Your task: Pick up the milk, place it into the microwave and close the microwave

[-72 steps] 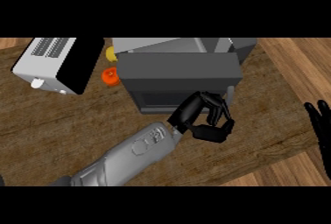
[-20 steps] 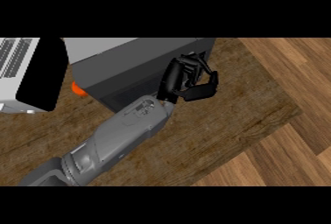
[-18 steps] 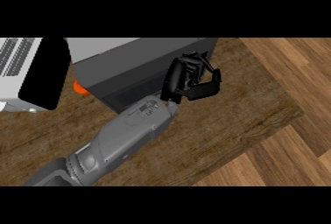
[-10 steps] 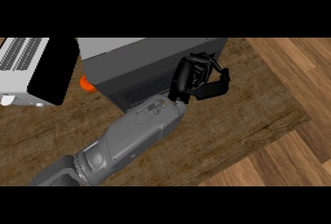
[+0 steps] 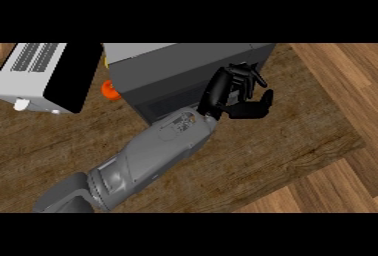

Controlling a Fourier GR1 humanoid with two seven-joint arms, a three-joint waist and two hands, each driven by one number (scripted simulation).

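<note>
Surface: a dark wooden counter point(image 5: 280, 145) fills most of the head view; a paler plank floor shows past its right edge and lower right corner.

Microwave: a grey microwave point(image 5: 177, 70) stands at the counter's far edge, near the middle. Its top is a lighter grey at the back and its darker door face points toward the robot. The door looks shut against the body, though the steep angle makes this hard to confirm.

Left arm: a grey forearm point(image 5: 148, 160) comes in from the lower left and runs diagonally up to the microwave's front right corner.

Left hand: the black left hand point(image 5: 235, 95) is at the microwave's front right corner, overlapping its right side. The fingers are curled and spread, with the thumb sticking out to the right over the counter. Nothing can be seen between them; the hand appears to hold nothing.

Right hand: does not show in this view.

Milk: cannot be seen anywhere in the view; whether it is inside the microwave cannot be told.

Toaster: a white toaster point(image 5: 37, 75) with slots on top and a black side panel sits at the counter's far left edge.

Orange object: a small orange object point(image 5: 111, 90) lies between the toaster and the microwave, partly hidden by the microwave.
</note>
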